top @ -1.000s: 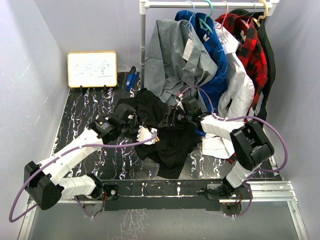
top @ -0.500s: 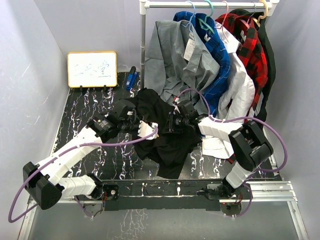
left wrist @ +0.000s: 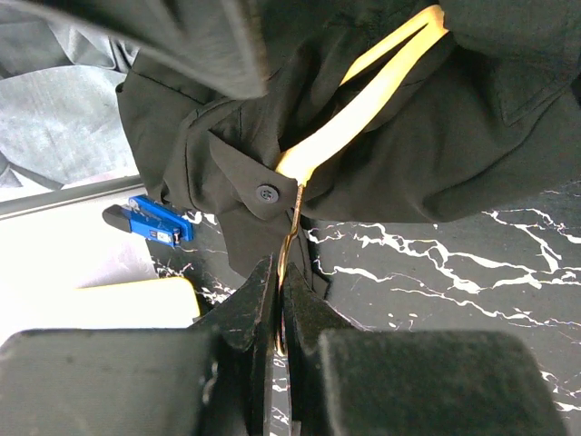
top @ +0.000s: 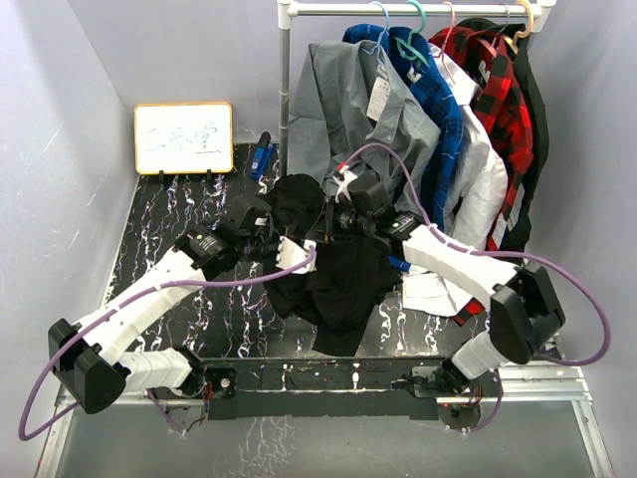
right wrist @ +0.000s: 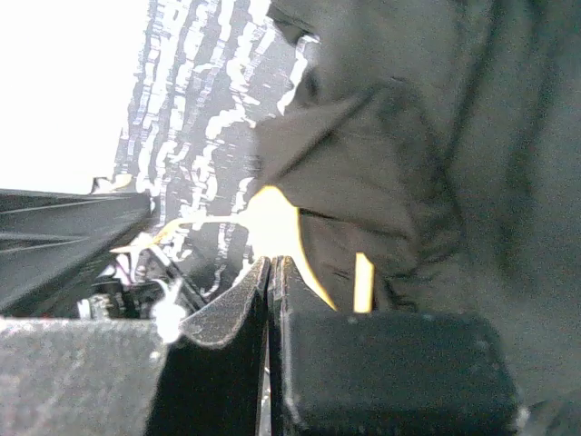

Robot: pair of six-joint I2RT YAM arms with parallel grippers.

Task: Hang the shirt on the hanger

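The black shirt (top: 343,284) lies bunched on the marble table between both arms. Its collar end is raised near the grippers. The yellow hanger (left wrist: 363,100) runs inside the shirt (left wrist: 436,154), and its neck, thin hook (left wrist: 292,227) and much of its arms show. My left gripper (left wrist: 279,268) is shut on that hook, left of the shirt (top: 284,244). My right gripper (top: 320,221) is on the other side of the collar, shut (right wrist: 272,263), its tips right at the hanger's yellow neck (right wrist: 272,222). I see nothing between its fingers. Shirt fabric (right wrist: 436,136) fills the view behind it.
A clothes rail (top: 418,9) at the back holds a grey shirt (top: 338,110), a blue one (top: 438,100), a red plaid one (top: 498,90) and a white garment (top: 478,179), all hanging close behind the right arm. A whiteboard (top: 183,137) and a blue tool (top: 262,156) stand back left.
The right gripper has closed and moved left and toward the back, up to the shirt's collar. The collar end of the shirt has bunched higher. The left gripper keeps its hold.
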